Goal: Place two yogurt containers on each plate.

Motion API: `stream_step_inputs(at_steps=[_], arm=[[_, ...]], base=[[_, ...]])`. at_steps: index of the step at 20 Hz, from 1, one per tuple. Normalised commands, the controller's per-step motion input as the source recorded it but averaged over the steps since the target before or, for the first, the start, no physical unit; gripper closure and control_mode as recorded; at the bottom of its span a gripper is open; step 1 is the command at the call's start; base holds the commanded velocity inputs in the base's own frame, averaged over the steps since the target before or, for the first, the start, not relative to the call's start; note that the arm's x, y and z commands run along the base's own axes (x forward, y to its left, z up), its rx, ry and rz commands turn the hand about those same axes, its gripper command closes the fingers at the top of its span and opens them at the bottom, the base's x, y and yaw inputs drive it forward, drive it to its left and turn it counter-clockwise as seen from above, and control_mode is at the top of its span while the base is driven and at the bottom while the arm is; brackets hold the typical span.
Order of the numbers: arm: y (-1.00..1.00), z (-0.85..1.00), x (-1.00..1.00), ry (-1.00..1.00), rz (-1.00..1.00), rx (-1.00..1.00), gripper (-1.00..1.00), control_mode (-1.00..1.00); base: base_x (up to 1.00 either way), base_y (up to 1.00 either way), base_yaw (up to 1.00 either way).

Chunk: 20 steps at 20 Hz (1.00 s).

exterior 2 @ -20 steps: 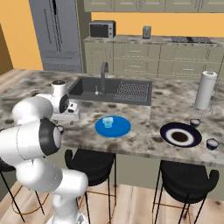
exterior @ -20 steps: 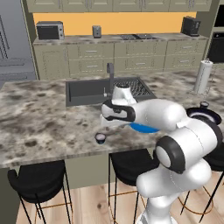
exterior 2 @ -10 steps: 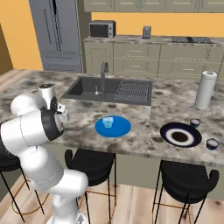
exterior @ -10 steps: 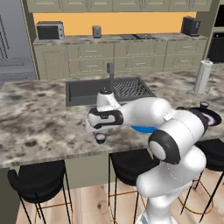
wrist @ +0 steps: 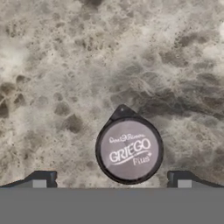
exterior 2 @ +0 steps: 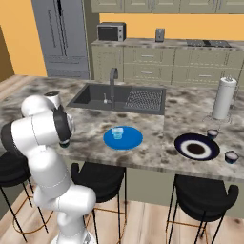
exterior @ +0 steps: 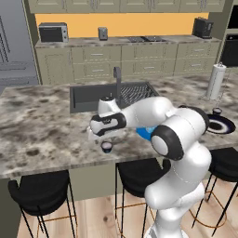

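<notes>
Marble-look island counter (exterior 2: 157, 147) w/ inset sink (exterior 2: 119, 97). On it: bright blue plate (exterior 2: 123, 138), dark plate w/ pale ring (exterior 2: 197, 147), paper towel roll (exterior 2: 224, 98), round dark yogurt cup near front edge (exterior: 106, 147), 2 more dark cups just beside the dark plate (exterior 2: 212, 134) (exterior 2: 231, 157).

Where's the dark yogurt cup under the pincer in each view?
Left base: cup near the counter's front edge, just below the open pincer, left of the blue plate.
Right base: hidden behind the arm, left of the blue plate.
Hand: low centre, lid up.
Shared landmark: blue plate.
</notes>
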Motion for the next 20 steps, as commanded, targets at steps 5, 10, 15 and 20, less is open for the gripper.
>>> stream_step_inputs(at_steps=[5, 10, 15, 20], arm=[[-0.12, -0.27, 0.08, 0.0, 0.0, 0.0, -1.0, -1.0], [-0.03, -0.33, 0.01, 0.0, 0.0, 0.0, -1.0, -1.0], [-0.01, -0.2, 0.04, 0.0, 0.0, 0.0, -1.0, -1.0], [0.0, -0.04, 0.16, 0.0, 0.0, 0.0, -1.0, -1.0]], base=[[0.0, 0.0, 0.0], [0.0, 0.0, 0.0], [0.0, 0.0, 0.0], [0.0, 0.0, 0.0]])
